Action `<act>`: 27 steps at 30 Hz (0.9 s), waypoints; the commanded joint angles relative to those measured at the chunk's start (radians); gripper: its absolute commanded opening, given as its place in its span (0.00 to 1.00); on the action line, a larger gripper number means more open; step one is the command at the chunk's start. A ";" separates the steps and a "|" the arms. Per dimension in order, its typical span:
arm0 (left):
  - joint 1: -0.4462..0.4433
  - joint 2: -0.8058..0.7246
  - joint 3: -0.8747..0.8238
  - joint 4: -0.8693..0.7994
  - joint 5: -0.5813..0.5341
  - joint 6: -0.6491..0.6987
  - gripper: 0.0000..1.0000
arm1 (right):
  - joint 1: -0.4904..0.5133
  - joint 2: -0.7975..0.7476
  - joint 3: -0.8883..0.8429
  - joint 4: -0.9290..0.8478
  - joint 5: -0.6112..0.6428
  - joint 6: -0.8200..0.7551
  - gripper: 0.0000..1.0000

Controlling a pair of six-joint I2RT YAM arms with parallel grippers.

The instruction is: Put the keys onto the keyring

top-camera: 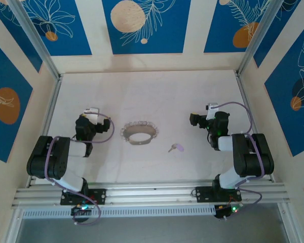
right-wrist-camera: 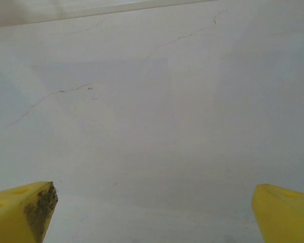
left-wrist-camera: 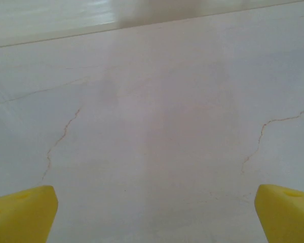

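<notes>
Key [top-camera: 176, 148]: lies flat on the table [top-camera: 192, 91], lilac head to the right, silver blade pointing left toward the keyring [top-camera: 140, 132]. The two are near but not touching. Judged very light and stiff. The metal blade is likely slick and sits too flat on the surface for fingers to get under, so the plastic head looks like the better hold, pinched across its flat sides so the blade stays free. It could skid or flip under a careless push. The ring lies flat, left of the key and somewhat nearer the left arm. It is a thin loop with a beaded, toothed edge, probably light and springy rather than rigid, and the teeth should give some bite. A hold on one side of the rim would leave the rest free for threading; where it opens is too small to tell. Left gripper [left-wrist-camera: 154, 215]: yellow fingertips spread wide at the frame corners, nothing between them, bare table below. Right gripper [right-wrist-camera: 154, 215]: likewise wide and empty, with dark grime on the left-hand pad [right-wrist-camera: 38, 207]. From above, both arms sit drawn back at either side, well apart from key and ring. The surface is pale, smooth and matte, with hairline cracks in both wrist views, and offers little friction for small metal. A metal rail [top-camera: 152, 192] runs along the near edge, and blue leaf-print panels [top-camera: 142, 25] stand round the sides.
</notes>
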 commanded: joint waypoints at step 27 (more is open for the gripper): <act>0.030 -0.043 0.086 -0.166 0.027 -0.023 1.00 | -0.003 -0.083 0.031 -0.078 0.005 -0.010 0.99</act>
